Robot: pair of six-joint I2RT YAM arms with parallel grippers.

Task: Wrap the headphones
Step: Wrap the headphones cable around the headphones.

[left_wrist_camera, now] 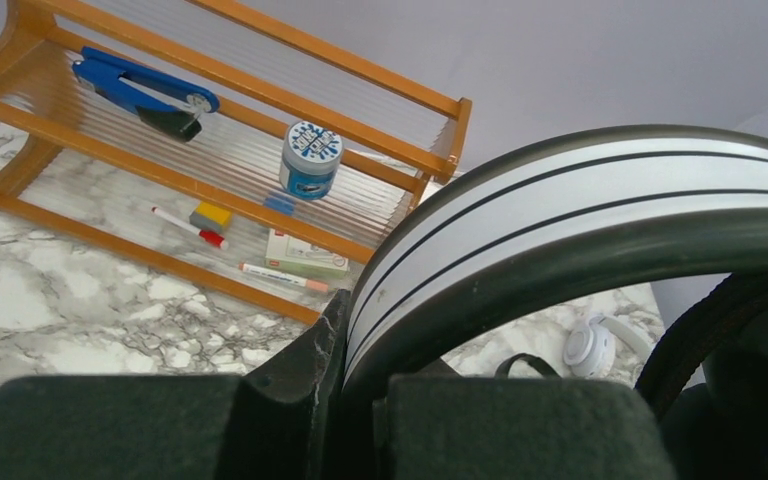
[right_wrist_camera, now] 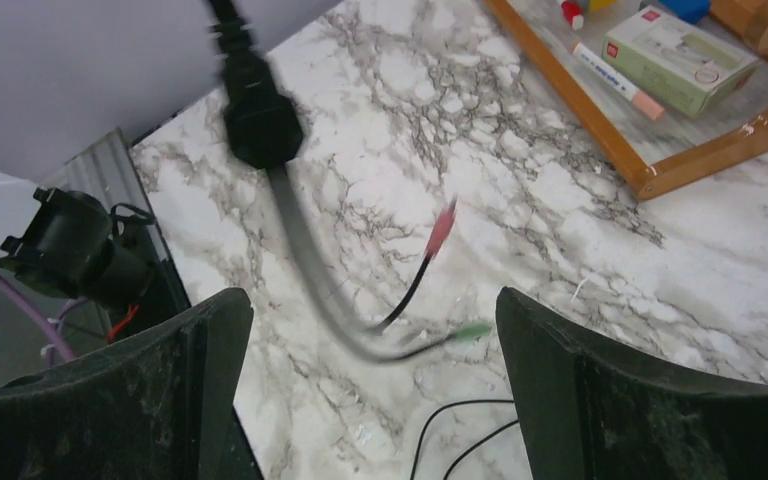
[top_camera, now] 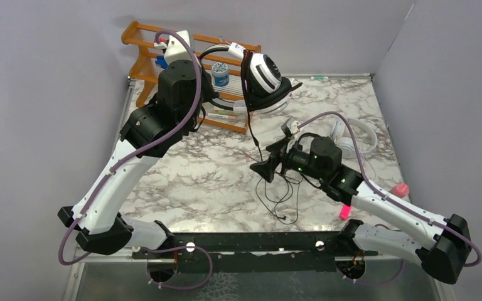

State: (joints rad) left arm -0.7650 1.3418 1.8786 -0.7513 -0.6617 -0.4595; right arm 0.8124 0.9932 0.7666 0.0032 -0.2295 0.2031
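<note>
My left gripper point(top_camera: 221, 99) is shut on the headband of the white headphones with black ear pads point(top_camera: 265, 76) and holds them up in front of the rack. In the left wrist view the white band point(left_wrist_camera: 560, 215) runs between the jaws of the left gripper point(left_wrist_camera: 362, 395). Their black cord point(top_camera: 253, 132) hangs down to my right gripper point(top_camera: 268, 163), which is open. In the right wrist view the cord point(right_wrist_camera: 305, 260), blurred, dangles between the jaws of that gripper point(right_wrist_camera: 368, 305) with its pink plug point(right_wrist_camera: 441, 226) and green plug point(right_wrist_camera: 472, 331). The all-white headphones point(top_camera: 353, 138) lie at the right. The all-black ones are mostly hidden by my right wrist.
A wooden rack point(top_camera: 139, 37) at the back left holds a blue tool point(left_wrist_camera: 140, 92), a jar point(left_wrist_camera: 311, 158), markers and a box point(left_wrist_camera: 305, 255). A thin black cord point(top_camera: 283, 202) lies looped on the marble in front. A pink object point(top_camera: 401, 189) sits at the right edge.
</note>
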